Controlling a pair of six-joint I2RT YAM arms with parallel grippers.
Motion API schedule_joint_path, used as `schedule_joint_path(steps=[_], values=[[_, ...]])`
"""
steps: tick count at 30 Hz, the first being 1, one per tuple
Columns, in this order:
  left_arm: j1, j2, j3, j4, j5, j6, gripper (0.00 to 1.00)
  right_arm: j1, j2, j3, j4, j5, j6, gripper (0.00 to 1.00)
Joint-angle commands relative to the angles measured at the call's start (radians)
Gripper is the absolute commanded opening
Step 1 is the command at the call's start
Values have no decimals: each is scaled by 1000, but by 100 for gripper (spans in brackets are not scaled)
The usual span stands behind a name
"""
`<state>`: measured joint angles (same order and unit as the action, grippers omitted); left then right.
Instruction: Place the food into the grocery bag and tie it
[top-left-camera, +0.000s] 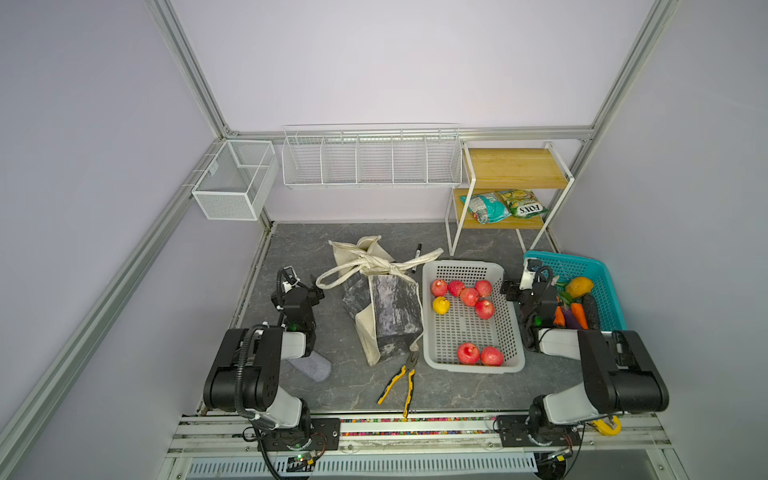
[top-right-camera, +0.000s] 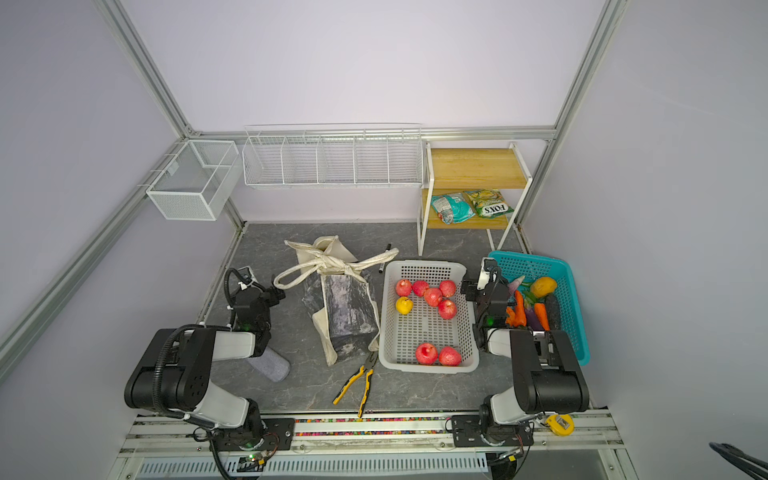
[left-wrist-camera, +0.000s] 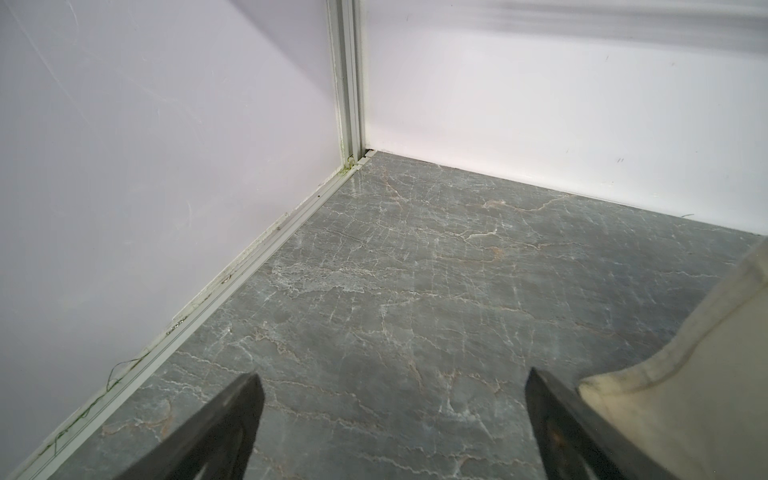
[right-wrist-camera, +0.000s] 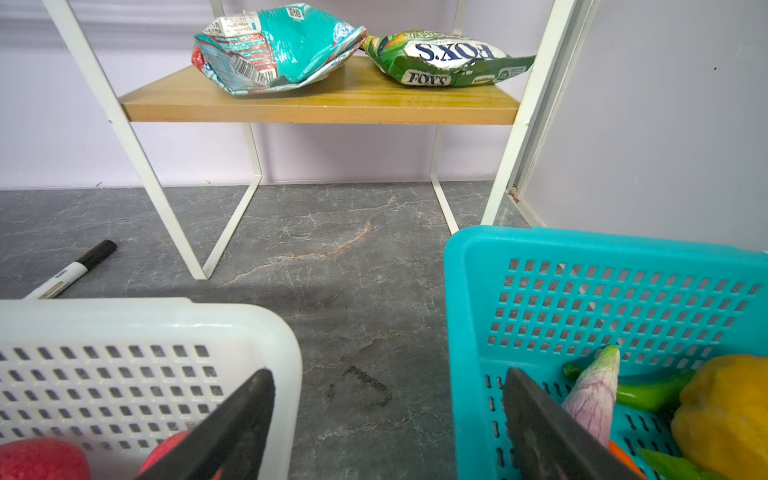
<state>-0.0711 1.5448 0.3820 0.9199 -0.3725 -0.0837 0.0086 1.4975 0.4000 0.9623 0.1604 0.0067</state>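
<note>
Cream canvas tote bag with dark grey front panel (top-left-camera: 392, 309) lies mid-table, handles knotted, just left of the white perforated plastic basket (top-left-camera: 463, 266) holding red apples (top-left-camera: 468, 296). I see the left gripper (left-wrist-camera: 390, 382) beside its strap and the right gripper (right-wrist-camera: 388, 374) by the teal plastic basket (right-wrist-camera: 582, 249). Both have jaws apart, empty.

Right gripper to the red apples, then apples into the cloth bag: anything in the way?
Yes. The side wall of the white basket stands between the right gripper and the red apples. The bag lies on its side beside that basket, its straps knotted at the mouth, which probably blocks loading.
</note>
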Motion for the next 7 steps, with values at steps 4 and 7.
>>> schedule_joint_path(steps=[4,7], values=[[5,7,-10,25,4,18,99,2,30,-16,-97,18,-22,88],[5,7,-10,26,4,18,99,5,29,-19,-95,18,-21,88]])
